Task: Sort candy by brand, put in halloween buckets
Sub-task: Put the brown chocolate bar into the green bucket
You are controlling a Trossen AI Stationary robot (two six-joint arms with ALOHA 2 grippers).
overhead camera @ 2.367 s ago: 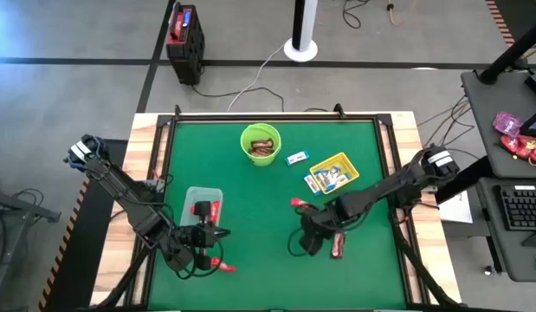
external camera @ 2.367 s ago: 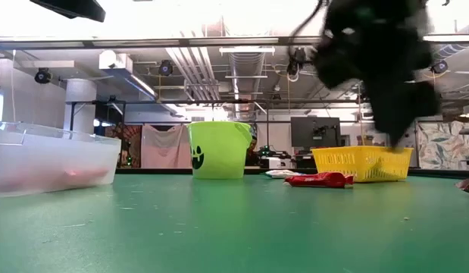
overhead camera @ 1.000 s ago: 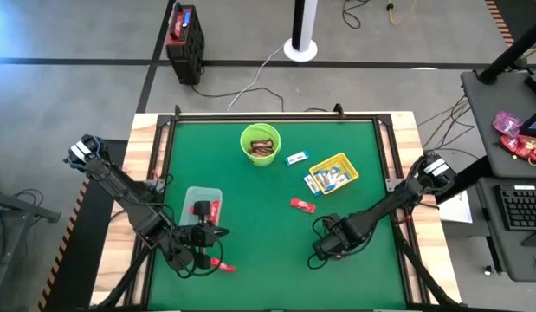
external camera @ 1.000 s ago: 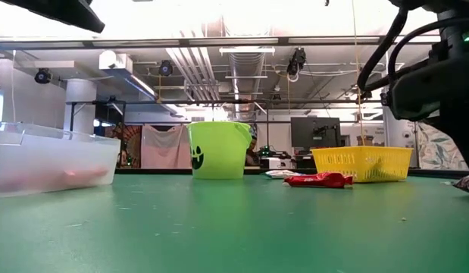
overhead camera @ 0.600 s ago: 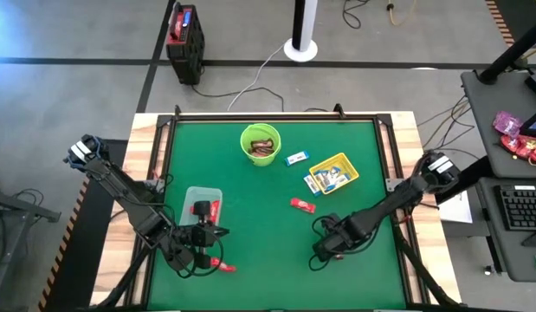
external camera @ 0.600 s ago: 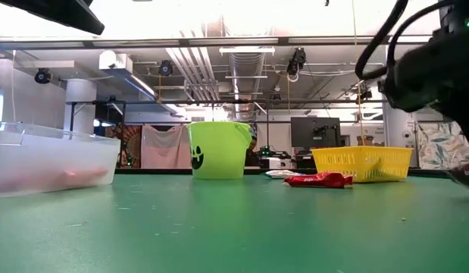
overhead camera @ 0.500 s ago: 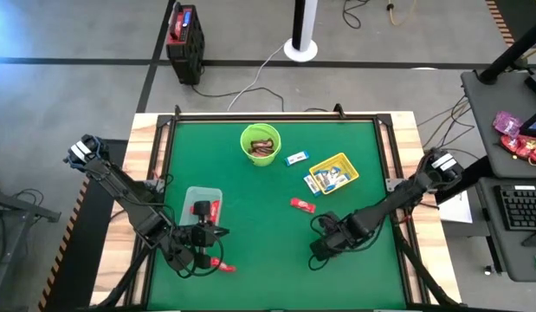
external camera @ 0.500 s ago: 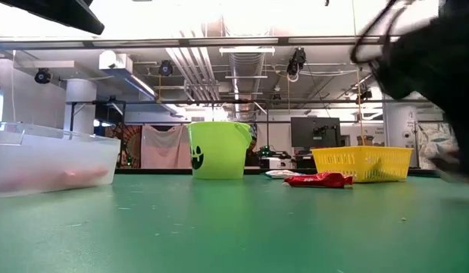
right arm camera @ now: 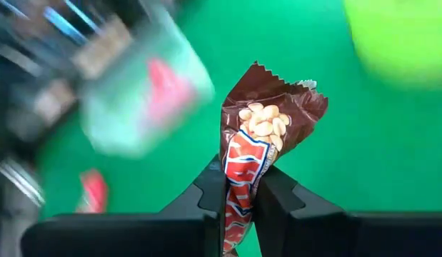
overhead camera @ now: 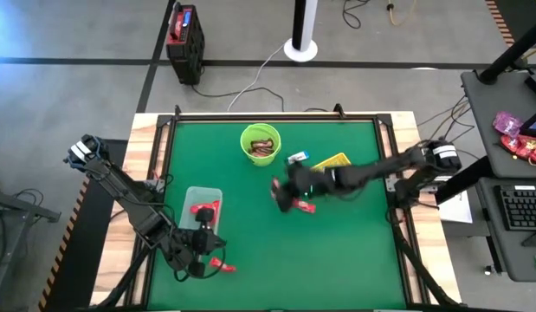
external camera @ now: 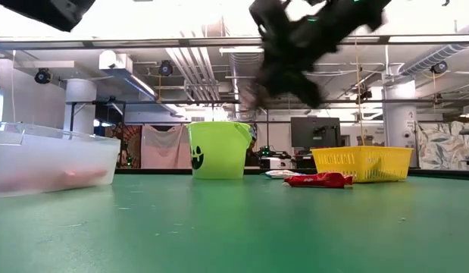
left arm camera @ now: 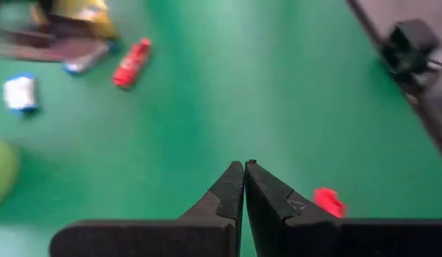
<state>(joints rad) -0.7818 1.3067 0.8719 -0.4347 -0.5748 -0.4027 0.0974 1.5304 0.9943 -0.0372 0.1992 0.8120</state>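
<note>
Two dark fingers of the left gripper are pressed together, empty, well above the green table beside the clear rectangular plastic tub. Right of it, the right gripper pinches a brown peanut-printed candy bar, long axis in line with the fingers, crimped end pointing away, above mid-table short of the round lime-green bucket. Its red-and-blue lettering is unreadable.

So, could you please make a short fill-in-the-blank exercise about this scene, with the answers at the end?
1. The right gripper holds a candy bar in a ____ wrapper.
2. The round bucket is ____ in colour.
3. The left gripper has its fingers ____.
4. The clear tub holds candy in ____ wrappers.

Answers: brown; green; shut; red
</note>
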